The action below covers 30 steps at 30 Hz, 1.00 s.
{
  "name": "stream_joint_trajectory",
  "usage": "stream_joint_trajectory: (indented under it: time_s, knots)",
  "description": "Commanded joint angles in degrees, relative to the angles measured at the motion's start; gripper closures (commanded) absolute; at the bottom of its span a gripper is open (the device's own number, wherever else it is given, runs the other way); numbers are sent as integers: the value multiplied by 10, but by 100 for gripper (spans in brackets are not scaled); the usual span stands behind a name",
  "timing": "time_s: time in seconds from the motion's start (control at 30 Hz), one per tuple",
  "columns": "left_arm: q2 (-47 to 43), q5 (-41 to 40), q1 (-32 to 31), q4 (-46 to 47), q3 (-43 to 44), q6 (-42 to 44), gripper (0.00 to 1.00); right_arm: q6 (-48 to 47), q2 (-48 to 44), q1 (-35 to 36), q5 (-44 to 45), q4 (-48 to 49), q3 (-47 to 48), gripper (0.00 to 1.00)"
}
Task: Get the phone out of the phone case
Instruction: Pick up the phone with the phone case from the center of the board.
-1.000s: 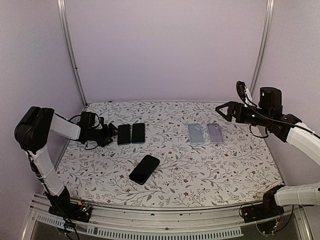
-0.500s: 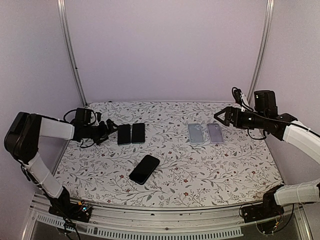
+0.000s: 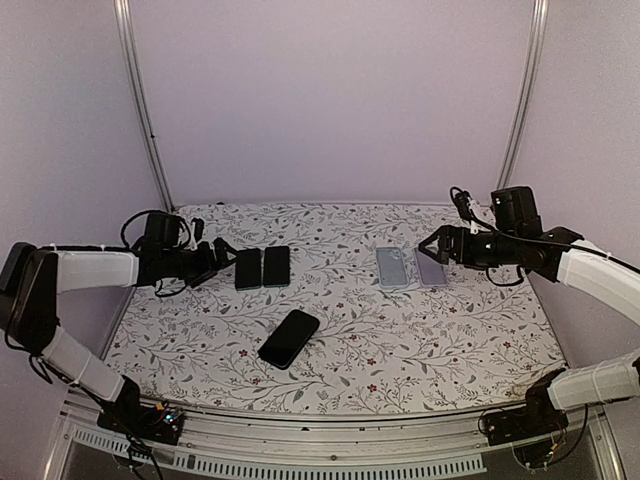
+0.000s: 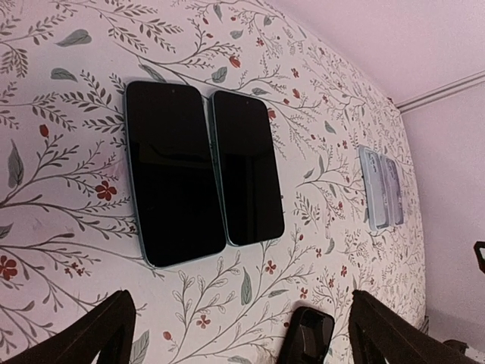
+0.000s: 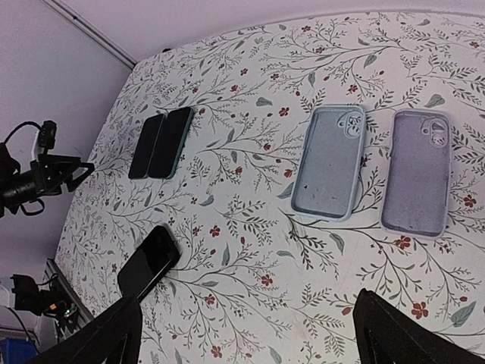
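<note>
Since a second ago the right gripper (image 3: 428,246) has dropped lower and come in from the right edge toward the two cases, and the left arm has stretched out flatter along the left edge, its gripper now higher.

Right fingers (image 5: 402,334) are spread wide with nothing between them. They hang above the counter (image 3: 450,330) and, in the top view, overlap the far end of the lilac case (image 5: 415,182). That case lies hollow side up, and the blue case (image 5: 330,173) lies the same way just beside it on its left, the two apart by a thin strip. Both sit in the far right part of the counter.

Left fingers (image 4: 106,334) are also spread and hold nothing. The left gripper (image 3: 218,257) points in from the left edge at two phones (image 4: 170,193) that lie screen up, side by side and almost touching, in the far left part. Each shows a thin blue-green rim.

A lone phone (image 3: 289,338) lies flat and slanted toward the near edge, left of the middle, well apart from both grippers and from everything else. It is all dark. Whether it sits in a case cannot be told from these views.
</note>
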Motion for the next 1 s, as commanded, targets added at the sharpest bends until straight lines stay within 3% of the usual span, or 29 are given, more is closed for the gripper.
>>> stream_joint_trajectory:
  time_s: [0.0,0.23,0.73,0.97]
  knots:
    - [-34,-18,-4,-52,-1,34,0,11,26,17,13,6,13,1]
    - [-53,-35,-4,-130,31,84,1,22,48,29,-3,10,9,1]
    - [-30,-8,4,-106,11,89,1,34,83,55,-4,-1,36,1]
    - [-22,3,-17,-78,18,69,0,38,124,90,43,-3,58,1]
